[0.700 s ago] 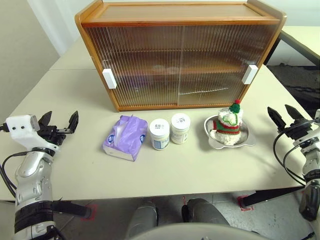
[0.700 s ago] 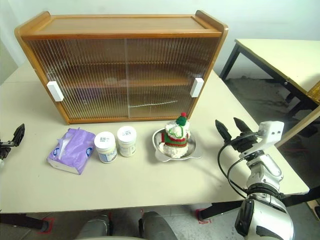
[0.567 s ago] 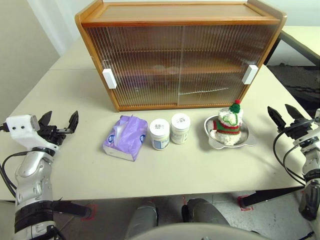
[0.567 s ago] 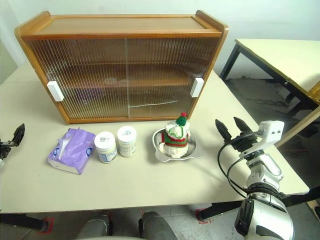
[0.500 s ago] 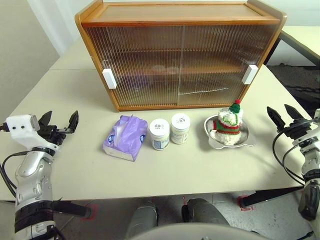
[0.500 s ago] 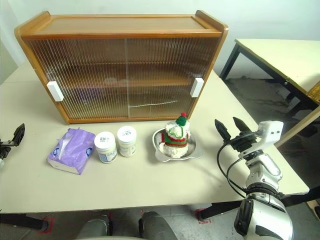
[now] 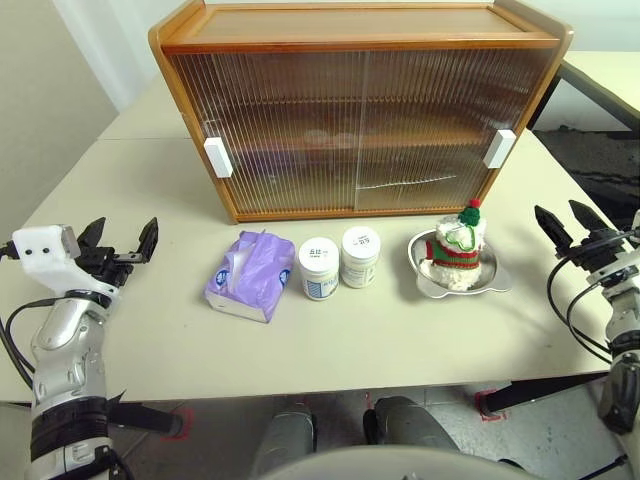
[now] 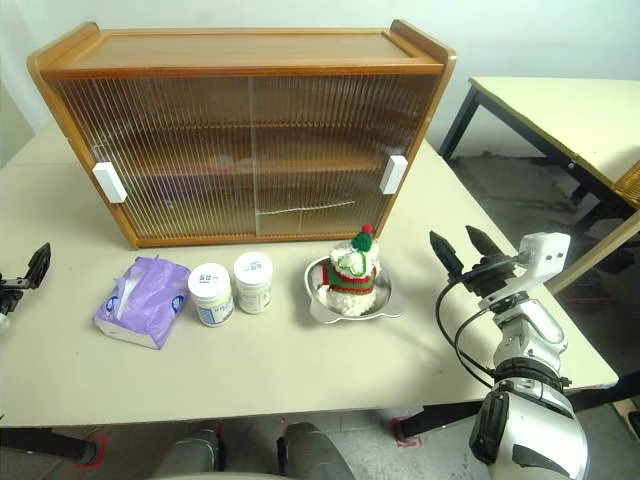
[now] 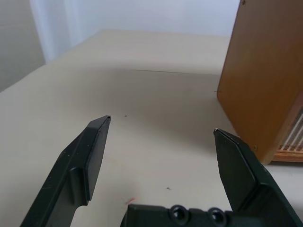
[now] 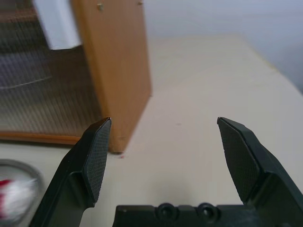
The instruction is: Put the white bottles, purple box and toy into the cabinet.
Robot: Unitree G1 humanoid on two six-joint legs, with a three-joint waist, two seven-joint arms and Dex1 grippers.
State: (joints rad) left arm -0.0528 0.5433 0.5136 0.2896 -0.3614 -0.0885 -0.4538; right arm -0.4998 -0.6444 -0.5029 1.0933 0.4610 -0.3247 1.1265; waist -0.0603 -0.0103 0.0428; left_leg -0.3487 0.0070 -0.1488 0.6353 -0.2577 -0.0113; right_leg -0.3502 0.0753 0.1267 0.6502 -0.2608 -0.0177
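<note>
Standing at the back of the tabletop (image 7: 150, 330), the cabinet (image 7: 360, 110) has both ribbed sliding doors shut; white handles sit at the left (image 7: 218, 157) and right (image 7: 498, 148) edges. In front of it, a row of items lies on the tabletop. Leftmost: purple box (image 7: 250, 275), white tissue showing at its top. Just beside it to the right: two white bottles (image 7: 319, 268) (image 7: 360, 256), upright, lids on, close together, the right one set slightly nearer the cabinet. Further right: toy (image 7: 457, 245), upright inside a shiny metal bowl (image 7: 490, 282). All four items lie outside the cabinet.

Left claw (image 7: 118, 242): fingers wide apart, empty, above the tabletop's left edge, well apart from the purple box. Right claw (image 7: 566, 222): fingers wide apart, empty, near the tabletop's right edge, apart from the bowl. Right wrist view: cabinet's right side panel and handle ahead of the fingers (image 10: 97, 156).
</note>
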